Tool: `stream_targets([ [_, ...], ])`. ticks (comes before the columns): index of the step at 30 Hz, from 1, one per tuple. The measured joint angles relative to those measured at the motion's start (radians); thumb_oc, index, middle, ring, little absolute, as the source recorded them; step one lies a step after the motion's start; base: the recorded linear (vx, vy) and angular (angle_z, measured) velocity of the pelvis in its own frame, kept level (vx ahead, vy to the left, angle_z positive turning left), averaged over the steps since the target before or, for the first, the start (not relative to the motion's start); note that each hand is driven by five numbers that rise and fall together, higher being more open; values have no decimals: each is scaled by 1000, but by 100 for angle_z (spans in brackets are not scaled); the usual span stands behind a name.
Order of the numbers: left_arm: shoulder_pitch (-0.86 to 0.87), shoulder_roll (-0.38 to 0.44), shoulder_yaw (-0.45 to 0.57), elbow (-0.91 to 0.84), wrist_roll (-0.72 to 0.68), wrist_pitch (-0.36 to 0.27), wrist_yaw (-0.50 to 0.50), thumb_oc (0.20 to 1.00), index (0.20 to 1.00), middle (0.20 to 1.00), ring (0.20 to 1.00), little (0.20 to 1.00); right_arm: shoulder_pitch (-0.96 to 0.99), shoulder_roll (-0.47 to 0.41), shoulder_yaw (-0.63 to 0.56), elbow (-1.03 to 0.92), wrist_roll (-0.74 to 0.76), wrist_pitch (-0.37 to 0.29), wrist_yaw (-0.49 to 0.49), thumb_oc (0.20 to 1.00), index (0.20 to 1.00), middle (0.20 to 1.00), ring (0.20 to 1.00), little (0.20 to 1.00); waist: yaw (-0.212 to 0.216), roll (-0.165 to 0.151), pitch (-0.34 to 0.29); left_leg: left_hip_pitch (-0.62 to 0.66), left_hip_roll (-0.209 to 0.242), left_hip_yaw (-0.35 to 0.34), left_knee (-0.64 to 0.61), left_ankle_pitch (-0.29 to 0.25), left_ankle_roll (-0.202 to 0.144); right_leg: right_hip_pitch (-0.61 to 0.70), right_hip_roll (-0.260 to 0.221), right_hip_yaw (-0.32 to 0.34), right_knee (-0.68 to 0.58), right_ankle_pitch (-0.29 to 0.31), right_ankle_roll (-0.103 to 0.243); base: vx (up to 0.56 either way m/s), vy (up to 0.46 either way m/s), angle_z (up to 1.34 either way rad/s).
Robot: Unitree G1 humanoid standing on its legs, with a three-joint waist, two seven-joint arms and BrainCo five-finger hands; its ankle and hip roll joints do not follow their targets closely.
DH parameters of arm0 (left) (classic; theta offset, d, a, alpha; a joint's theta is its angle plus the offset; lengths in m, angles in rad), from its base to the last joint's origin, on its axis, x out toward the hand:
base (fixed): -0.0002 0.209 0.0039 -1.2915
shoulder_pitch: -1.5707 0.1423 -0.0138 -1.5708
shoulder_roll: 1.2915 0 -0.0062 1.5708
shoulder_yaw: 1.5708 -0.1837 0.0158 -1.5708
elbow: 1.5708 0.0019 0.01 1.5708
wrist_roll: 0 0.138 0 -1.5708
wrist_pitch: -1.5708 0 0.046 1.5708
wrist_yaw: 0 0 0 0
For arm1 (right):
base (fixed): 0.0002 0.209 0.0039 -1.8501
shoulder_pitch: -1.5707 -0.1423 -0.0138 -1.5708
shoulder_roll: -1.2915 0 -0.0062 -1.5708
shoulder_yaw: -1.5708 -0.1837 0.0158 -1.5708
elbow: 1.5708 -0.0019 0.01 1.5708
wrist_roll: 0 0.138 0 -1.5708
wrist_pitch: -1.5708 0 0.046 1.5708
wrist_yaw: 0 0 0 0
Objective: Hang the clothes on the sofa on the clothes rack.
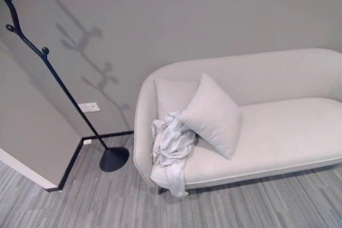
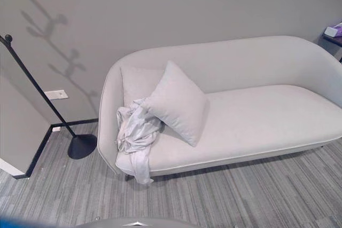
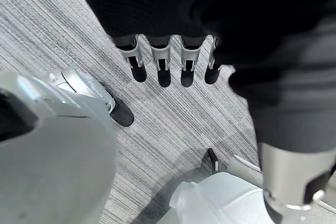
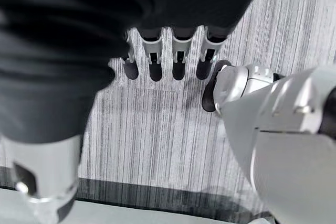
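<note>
A crumpled pale grey garment [image 1: 171, 148] lies on the left end of a light sofa [image 1: 278, 126], with one end hanging over the seat's front edge. A black clothes rack [image 1: 51, 73] with knobbed branches stands left of the sofa on a round base [image 1: 114, 159]. My left hand [image 3: 165, 61] hangs above the striped carpet in its wrist view, fingers straight and empty. Over the same carpet, my right hand [image 4: 168, 56] also has straight fingers and holds nothing.
A square cushion [image 1: 211, 116] leans against the garment, with a second cushion [image 1: 171, 97] behind it. A grey wall corner with a black skirting [image 1: 72, 164] juts out left of the rack. A small dark side table [image 2: 334, 36] stands at the sofa's far right.
</note>
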Motion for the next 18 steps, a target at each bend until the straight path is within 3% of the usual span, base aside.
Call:
stream_targets([
  [18, 1, 0, -8, 0, 8, -1, -2, 1000, 1000, 1000, 1000, 1000, 0, 0, 40, -1, -64, -1, 25, 1000, 1000, 1000, 1000, 1000, 0, 1, -1, 1, 0, 0, 1, 0, 0, 0, 0, 0, 4, -2, 0, 0, 0, 0],
])
